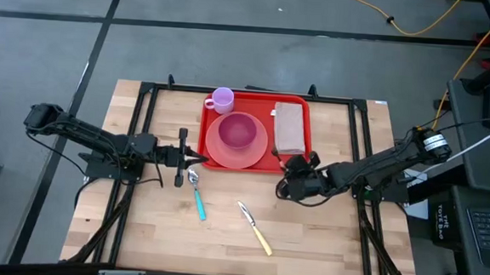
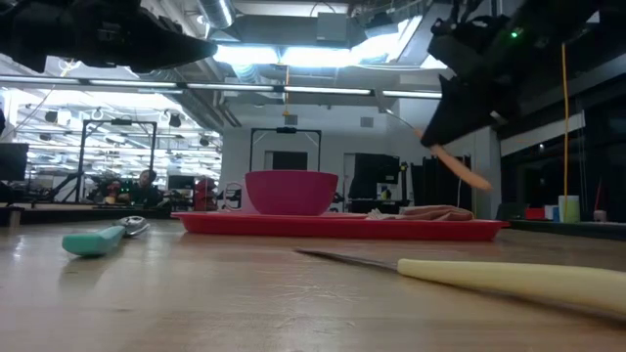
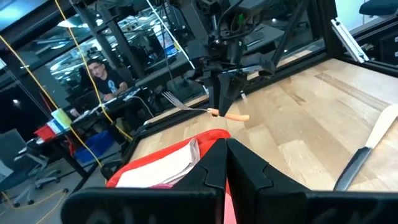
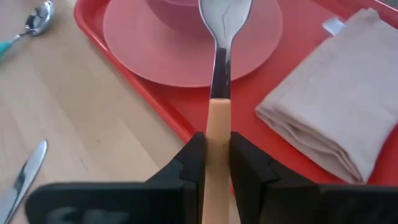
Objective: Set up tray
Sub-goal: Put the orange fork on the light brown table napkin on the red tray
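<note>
Tray sits on your table; your right claw grips a fork above its edge, your left claw is clenched.

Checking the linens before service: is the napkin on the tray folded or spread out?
Folded. The napkin lies as a compact rectangle with stacked layers visible along its edge, on the red tray beside the pink plate.

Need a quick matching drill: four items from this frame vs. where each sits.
Items:
1. fork
2. spoon
3. napkin
4. bowl

Places:
A. on the pink plate
B. on the bare table, left of the knife
C. held in the right gripper
D. folded on the tray, right side

Pairs: 1-C, 2-B, 3-D, 4-A
</note>
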### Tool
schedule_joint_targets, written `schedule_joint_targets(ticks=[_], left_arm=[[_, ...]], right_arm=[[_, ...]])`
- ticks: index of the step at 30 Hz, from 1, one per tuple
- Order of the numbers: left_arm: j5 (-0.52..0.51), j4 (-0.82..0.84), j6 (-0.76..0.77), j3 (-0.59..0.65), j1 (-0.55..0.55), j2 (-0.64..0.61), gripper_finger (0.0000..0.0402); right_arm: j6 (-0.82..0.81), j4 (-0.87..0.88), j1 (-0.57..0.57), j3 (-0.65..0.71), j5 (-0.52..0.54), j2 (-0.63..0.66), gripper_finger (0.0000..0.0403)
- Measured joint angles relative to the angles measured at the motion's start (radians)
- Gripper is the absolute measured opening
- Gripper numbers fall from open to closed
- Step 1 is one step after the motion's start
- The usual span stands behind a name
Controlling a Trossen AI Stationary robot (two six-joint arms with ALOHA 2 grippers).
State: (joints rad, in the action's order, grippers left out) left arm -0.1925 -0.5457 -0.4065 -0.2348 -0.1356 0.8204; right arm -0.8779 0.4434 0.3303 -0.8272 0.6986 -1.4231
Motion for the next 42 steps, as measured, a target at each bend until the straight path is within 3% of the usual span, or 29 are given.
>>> schedule_joint_targets(ticks=[10, 28, 42], left_arm=[[-0.001, -0.004, 0.000, 0.000, 0.000, 0.000, 0.0004], [-0.005, -0.005, -0.091, 0.000, 0.000, 0.000, 0.0004], [-0.005, -0.015, -0.097, 0.000, 0.000, 0.000, 0.0004]], right_arm=[[0.007, -0.036, -0.108, 0.000, 0.004, 0.000, 0.0056], [0.023, -0.059, -0.584, -0.025, -0.263, 0.039, 0.0056], [-0.032, -0.040, -0.670, -0.029, -0.319, -0.068, 0.0056]])
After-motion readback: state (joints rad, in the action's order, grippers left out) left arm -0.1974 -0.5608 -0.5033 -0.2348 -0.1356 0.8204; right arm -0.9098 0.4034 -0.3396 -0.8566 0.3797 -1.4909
